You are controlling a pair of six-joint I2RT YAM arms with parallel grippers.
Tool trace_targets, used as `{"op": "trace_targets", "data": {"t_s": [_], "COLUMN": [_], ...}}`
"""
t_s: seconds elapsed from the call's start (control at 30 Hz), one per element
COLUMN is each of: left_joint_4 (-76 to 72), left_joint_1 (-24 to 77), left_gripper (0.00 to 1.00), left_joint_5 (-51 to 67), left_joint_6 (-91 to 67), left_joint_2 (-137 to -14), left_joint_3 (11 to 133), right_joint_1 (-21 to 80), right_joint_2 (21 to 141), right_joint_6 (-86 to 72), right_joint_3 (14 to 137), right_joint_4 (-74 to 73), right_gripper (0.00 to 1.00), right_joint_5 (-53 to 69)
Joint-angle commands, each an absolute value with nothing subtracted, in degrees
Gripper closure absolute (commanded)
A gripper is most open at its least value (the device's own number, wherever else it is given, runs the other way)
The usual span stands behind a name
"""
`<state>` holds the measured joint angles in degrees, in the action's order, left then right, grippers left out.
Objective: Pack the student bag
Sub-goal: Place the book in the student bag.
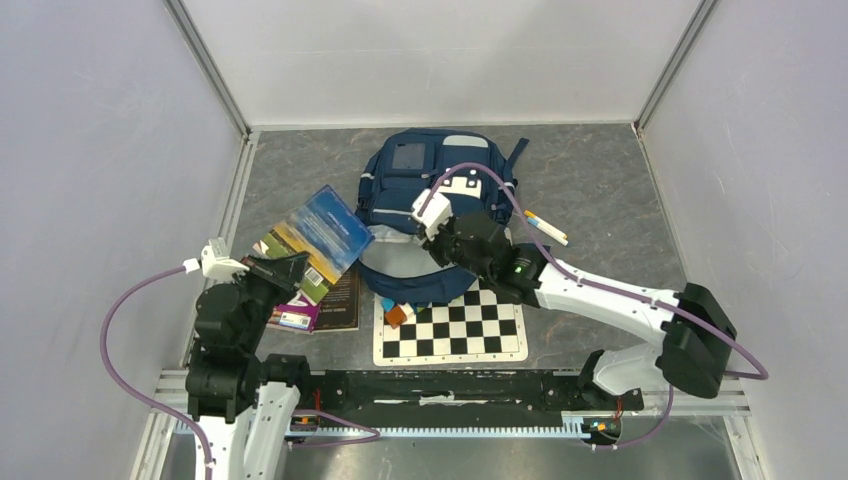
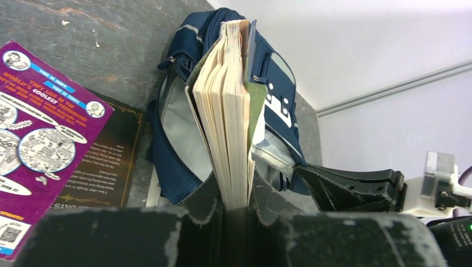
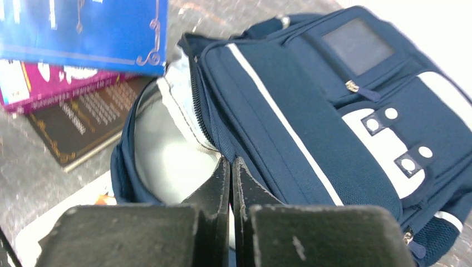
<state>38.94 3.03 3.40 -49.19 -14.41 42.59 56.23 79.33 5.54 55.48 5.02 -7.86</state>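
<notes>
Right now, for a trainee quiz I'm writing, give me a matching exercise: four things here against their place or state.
1. blue-covered paperback book
2. purple cartoon-covered book
3. black-and-white checkered board
4. navy fabric backpack

A. lying on the dark brown book
B. main compartment open, grey lining showing
C. clamped in the left gripper
D. flat, on the backpack's near side

Pairs: 1-C, 2-A, 3-D, 4-B

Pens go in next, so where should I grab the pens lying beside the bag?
Probably mid-length, straight down from above, closing across the barrels. The pens lie flat on the table, side by side and slanted, right of the bag, so only their tops are exposed.
</notes>
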Motion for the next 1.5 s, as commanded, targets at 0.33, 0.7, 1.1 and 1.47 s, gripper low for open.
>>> {"op": "trace_targets", "data": {"t_s": [0.33, 0.7, 1.1, 1.47], "left_joint_4": [30.29, 24.55, 6.5, -18.81], "left_joint_1": [2.99, 3.01, 6.14, 22.31], "left_gripper": [0.98, 0.98, 0.98, 0.98], "left_joint_5": [7.53, 9.68, 7.08, -12.93], "left_joint_6": [-60.11, -77.9, -82.77, -84.0], "left_joint_2": [-10.7, -9.64, -25.51, -43.05], "left_joint_3": [37.29, 24.9, 20.87, 20.34], "right_joint_1": [55.94, 55.99, 57.34, 57.93], "right_joint_2": [74.24, 77.21, 80.15, 80.36], "right_joint_6": [-6.26, -10.18, -11.29, -8.95], "right_joint_3": [56.49, 57.82, 57.92, 57.24], "right_joint_4": [25.61, 30.22, 32.73, 33.74], "right_gripper": [1.0, 1.0, 1.0, 1.0], "right_joint_5": [-26.11, -22.18, -22.2, -23.08]}}
